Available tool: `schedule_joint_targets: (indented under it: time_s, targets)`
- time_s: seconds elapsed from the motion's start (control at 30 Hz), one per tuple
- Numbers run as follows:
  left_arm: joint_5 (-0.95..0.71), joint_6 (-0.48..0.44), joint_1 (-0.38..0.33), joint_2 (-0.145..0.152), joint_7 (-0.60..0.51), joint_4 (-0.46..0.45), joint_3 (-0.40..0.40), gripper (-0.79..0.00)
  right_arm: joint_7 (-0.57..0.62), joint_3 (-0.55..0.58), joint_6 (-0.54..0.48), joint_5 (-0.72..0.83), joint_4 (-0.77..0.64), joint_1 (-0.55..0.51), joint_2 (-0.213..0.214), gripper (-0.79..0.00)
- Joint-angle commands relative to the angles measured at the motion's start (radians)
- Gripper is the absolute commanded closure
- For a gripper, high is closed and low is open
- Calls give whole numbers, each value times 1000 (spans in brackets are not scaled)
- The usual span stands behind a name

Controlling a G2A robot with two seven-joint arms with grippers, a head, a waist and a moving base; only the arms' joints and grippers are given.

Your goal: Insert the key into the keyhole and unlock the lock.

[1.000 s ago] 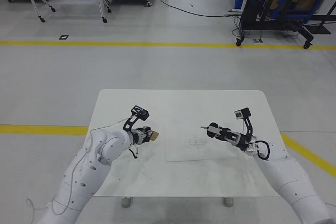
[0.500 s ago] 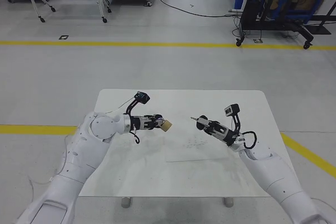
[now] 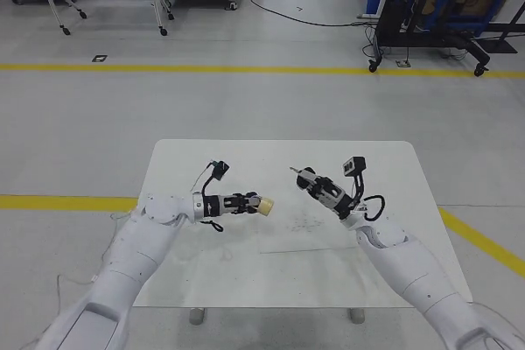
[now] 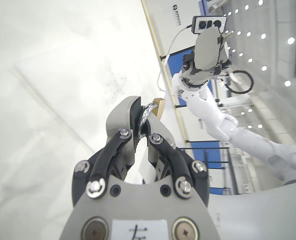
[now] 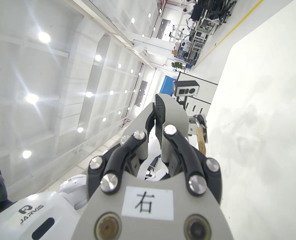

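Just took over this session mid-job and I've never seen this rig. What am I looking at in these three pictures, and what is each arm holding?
It is a two-armed robot at a white table. The wide picture looks down from a camera high on the robot; the other two come from a camera on each wrist. The left end effector is shut on a brass lock. The right end effector is shut on the key. Both things are held above the table, apart; the key is not yet in the lock.

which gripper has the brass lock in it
The left gripper: it is shut on the brass lock above the table, while the right gripper holds the thin key.
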Motion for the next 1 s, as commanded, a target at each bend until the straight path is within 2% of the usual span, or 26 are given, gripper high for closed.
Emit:
schedule_joint_targets:
  time_s: [0.0, 0.13, 0.2, 0.5, 0.63, 0.73, 0.83, 0.97]
  targets:
    - [-172, 28, -28, -19, -88, 63, 0, 0, -36, -11, -21, -19, 10, 12, -11, 0]
    - [-286, 34, -80, -47, -175, 169, 9, 0, -80, -38, -30, -73, 20, 27, -30, 0]
    - [-291, 21, -103, -57, -199, 211, 21, 0, -104, -48, -22, -116, 29, 35, -37, 0]
    - [-304, 3, -146, -97, -233, 295, 61, 0, -183, -62, -18, -198, 53, 56, -65, 0]
    - [-324, 16, -158, -107, -246, 335, 60, 0, -154, -81, -6, -229, 50, 66, -77, 0]
    - [-332, 31, -170, -114, -222, 375, 58, 0, -103, -75, -41, -213, 43, 61, -78, 0]
    - [-344, 50, -177, -119, -191, 404, 52, 0, -108, -49, -64, -227, 53, 53, -75, 0]
    - [-355, 47, -185, -122, -202, 419, 42, 0, -117, -18, -65, -253, 52, 40, -69, 0]
